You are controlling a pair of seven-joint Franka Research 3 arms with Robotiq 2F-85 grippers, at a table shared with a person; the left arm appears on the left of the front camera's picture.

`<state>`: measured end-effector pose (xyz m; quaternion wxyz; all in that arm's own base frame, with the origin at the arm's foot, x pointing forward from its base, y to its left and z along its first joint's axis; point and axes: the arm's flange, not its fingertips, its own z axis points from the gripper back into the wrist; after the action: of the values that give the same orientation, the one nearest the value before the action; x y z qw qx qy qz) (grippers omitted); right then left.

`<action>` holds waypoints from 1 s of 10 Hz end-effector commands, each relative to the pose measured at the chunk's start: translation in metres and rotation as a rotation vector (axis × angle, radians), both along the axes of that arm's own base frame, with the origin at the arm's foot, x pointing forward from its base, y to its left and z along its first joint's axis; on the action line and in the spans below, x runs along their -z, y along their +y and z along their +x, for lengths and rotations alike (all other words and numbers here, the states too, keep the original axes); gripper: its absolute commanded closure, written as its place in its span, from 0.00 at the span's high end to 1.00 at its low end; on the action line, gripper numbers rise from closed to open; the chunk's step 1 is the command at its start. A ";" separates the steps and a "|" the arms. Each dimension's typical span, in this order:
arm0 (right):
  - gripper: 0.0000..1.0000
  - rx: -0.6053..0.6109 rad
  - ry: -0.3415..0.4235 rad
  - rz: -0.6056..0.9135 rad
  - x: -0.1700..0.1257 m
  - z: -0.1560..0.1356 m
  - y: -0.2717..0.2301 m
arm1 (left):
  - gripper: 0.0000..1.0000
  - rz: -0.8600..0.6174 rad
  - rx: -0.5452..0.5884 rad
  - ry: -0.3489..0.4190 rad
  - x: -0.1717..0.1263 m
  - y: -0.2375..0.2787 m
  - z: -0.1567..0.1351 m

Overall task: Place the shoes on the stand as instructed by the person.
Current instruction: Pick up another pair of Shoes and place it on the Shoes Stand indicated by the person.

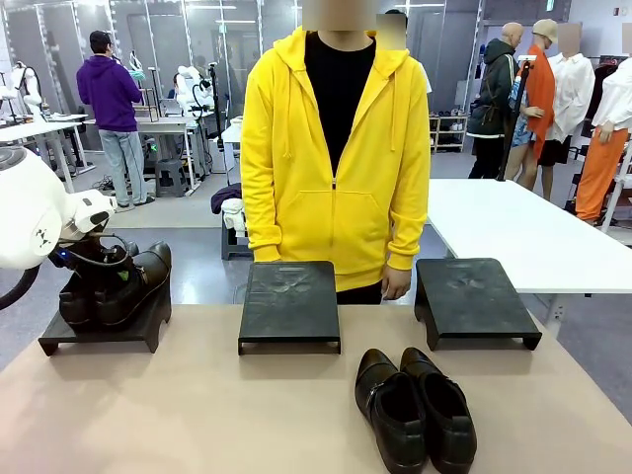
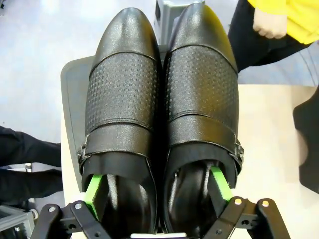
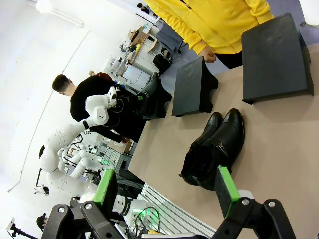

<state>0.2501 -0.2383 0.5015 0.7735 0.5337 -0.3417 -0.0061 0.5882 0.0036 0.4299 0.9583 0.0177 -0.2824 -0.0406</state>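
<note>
Three stands in row along far side of table [image 1: 148, 415]: left stand [image 1: 59, 341], middle stand [image 1: 289, 301], right stand [image 1: 474, 296], each apart from next. First pair of shoes [image 1: 133, 281] on left stand, side by side, touching. Left gripper [image 1: 94, 259] at heel end of this pair, one finger inside each shoe. Second pair of shoes [image 1: 415, 410] on table, before gap between middle and right stands. Person [image 1: 336, 148] behind middle stand. Right gripper [image 3: 164, 189] on near side of second pair, apart from it.

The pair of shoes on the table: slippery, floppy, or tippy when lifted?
The table pair looks glossy, so probably a bit slippery. Its uppers hold their shape, likely fairly stiff. Sitting flat, it seems unlikely to roll.
</note>
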 end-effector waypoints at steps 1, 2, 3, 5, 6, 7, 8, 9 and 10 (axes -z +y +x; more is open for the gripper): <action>1.00 -0.005 -0.018 -0.001 -0.002 -0.001 -0.001 | 1.00 -0.036 0.066 0.064 -0.046 0.017 -0.033; 1.00 -0.005 -0.018 -0.001 -0.002 -0.001 -0.001 | 1.00 -0.065 0.084 0.100 -0.066 0.027 -0.057; 1.00 -0.005 -0.018 -0.001 -0.002 -0.001 -0.001 | 1.00 -0.104 0.098 0.119 -0.084 0.039 -0.082; 1.00 -0.005 -0.018 -0.001 -0.002 -0.001 -0.001 | 1.00 -0.223 0.182 0.161 -0.110 0.063 -0.133; 1.00 -0.005 -0.018 -0.001 -0.002 -0.001 -0.001 | 1.00 -0.307 0.217 0.163 -0.116 0.082 -0.155; 1.00 -0.005 -0.018 -0.001 -0.002 -0.001 -0.001 | 1.00 -0.408 0.238 0.150 -0.119 0.105 -0.179; 1.00 -0.005 -0.018 -0.001 -0.002 -0.001 -0.001 | 1.00 -0.519 0.275 0.134 -0.115 0.130 -0.204; 1.00 -0.005 -0.018 -0.001 -0.002 -0.001 -0.001 | 1.00 -0.638 0.310 0.105 -0.104 0.156 -0.232; 1.00 -0.005 -0.018 -0.001 -0.002 -0.001 -0.001 | 1.00 -0.739 0.314 0.072 -0.090 0.178 -0.253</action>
<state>0.2504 -0.2383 0.5014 0.7737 0.5336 -0.3413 -0.0061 0.3477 0.1648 0.5329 0.9101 -0.3237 -0.2439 -0.0866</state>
